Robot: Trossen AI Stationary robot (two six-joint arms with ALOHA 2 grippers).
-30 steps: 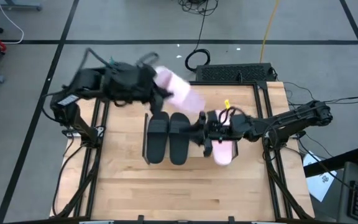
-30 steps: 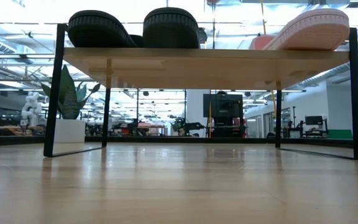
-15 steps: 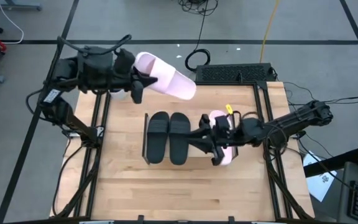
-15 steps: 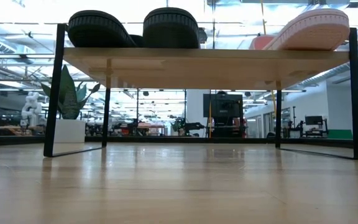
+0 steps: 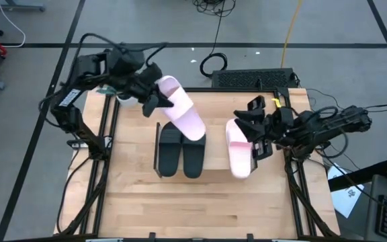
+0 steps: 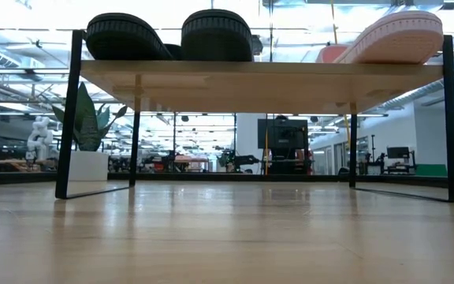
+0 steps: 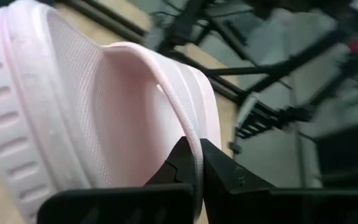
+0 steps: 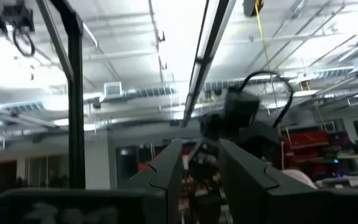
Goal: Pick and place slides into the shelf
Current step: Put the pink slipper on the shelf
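Note:
My left gripper (image 5: 154, 99) is shut on a pale pink slide (image 5: 182, 111) and carries it above the shelf's far-left part. In the high view the slide's free end overlaps the black pair (image 5: 180, 151). The low view shows both black slides (image 6: 168, 35) resting sole-down on the shelf board (image 6: 258, 79), with the second pink slide (image 6: 392, 38) toward its other end. From above, that pink slide (image 5: 239, 148) lies flat. My right gripper (image 5: 252, 129) is open, just right of it and apart from it, pointing upward. My left gripper pinches the strap's edge (image 7: 196, 146) of the pink slide between its two fingertips (image 7: 180, 163), one inside the strap and one outside. The slide is lifted clear and slants away from the fingers toward the table's near right.
A black cable coil (image 5: 213, 64) and a dark keyboard-like block (image 5: 254, 78) sit at the table's far edge. Bare shelf board (image 5: 213, 151) shows between the black pair and the pink slide. Bare tabletop (image 5: 193, 202) lies on the near side.
My left gripper swung the pink slide toward the far left, then brought it back toward the near side over the shelf, turning it lengthwise. My right gripper drew away from the pink slide on the shelf toward the table's right and far side, tipping upward.

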